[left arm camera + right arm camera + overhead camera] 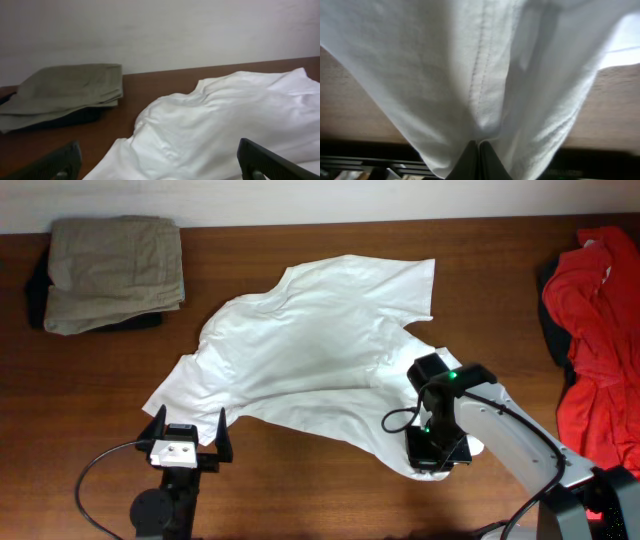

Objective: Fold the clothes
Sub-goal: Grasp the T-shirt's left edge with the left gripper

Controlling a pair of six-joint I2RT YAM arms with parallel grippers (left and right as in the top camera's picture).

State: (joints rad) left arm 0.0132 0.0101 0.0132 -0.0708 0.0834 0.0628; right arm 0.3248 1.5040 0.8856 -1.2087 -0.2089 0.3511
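Observation:
A white T-shirt point(320, 340) lies spread and rumpled across the middle of the brown table. My right gripper point(436, 450) is shut on the shirt's front right hem, and the wrist view shows the white cloth point(485, 75) pinched between the closed fingertips point(479, 147). My left gripper point(187, 442) is open and empty, just in front of the shirt's front left corner. In the left wrist view the shirt point(220, 130) fills the space between and beyond the two spread fingers point(160, 167).
A folded khaki garment point(112, 270) on a dark one sits at the back left, also in the left wrist view point(65, 92). A crumpled red garment point(600, 330) lies at the right edge. Bare table point(300, 490) lies along the front.

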